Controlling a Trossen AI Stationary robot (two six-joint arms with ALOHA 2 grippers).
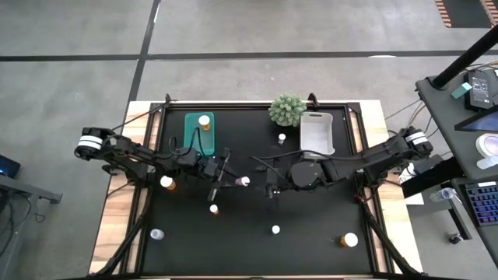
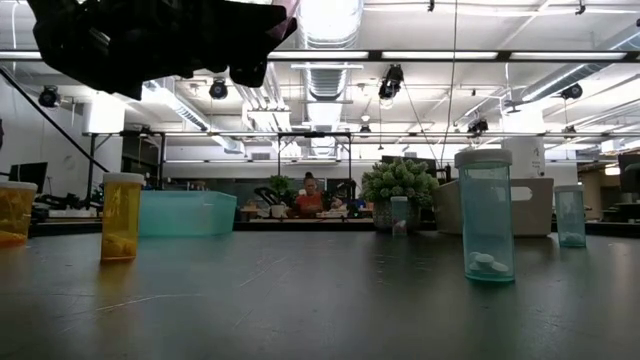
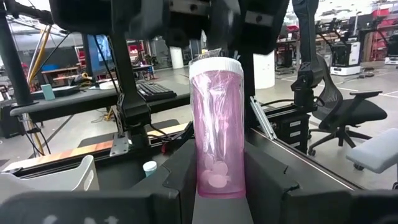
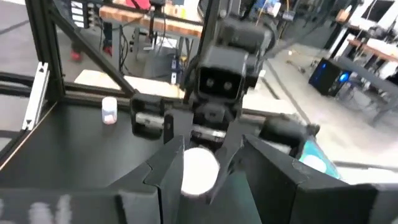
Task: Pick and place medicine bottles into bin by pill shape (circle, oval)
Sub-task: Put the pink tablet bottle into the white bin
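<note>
A pink see-through medicine bottle [image 3: 217, 124] with a white cap stands upright above the table's middle, with pale pills at its bottom. My left gripper [image 1: 232, 179] is shut on it. My right gripper [image 4: 202, 168] reaches in level from the table's right. Its fingers stand on either side of the bottle's white cap [image 4: 199, 171]. Loose medicine bottles stand upright on the black table: amber ones [image 1: 166, 183] [image 1: 214, 209] [image 1: 349, 240] and pale ones [image 1: 157, 233] [image 1: 275, 229] [image 1: 282, 138]. One more bottle [image 1: 205, 121] shows in the teal bin [image 1: 194, 138]. My left gripper pinches the pink bottle's lower body [image 3: 208, 177] between its two fingers [image 3: 180, 180]. The fingers come in level from the table's left and lie across the bottle. It stands upright in the hold, cap up, lifted clear of the table. My right gripper has one finger [image 4: 168, 165] on each side of the white cap; whether they touch it I cannot tell.
A white bin [image 1: 317, 134] stands at the far right, beside a spiky green plant ball [image 1: 287, 110]. In the low view an amber bottle [image 2: 121, 217] and a teal see-through bottle [image 2: 486, 215] stand near the front. Black frame rails run along the table's edges.
</note>
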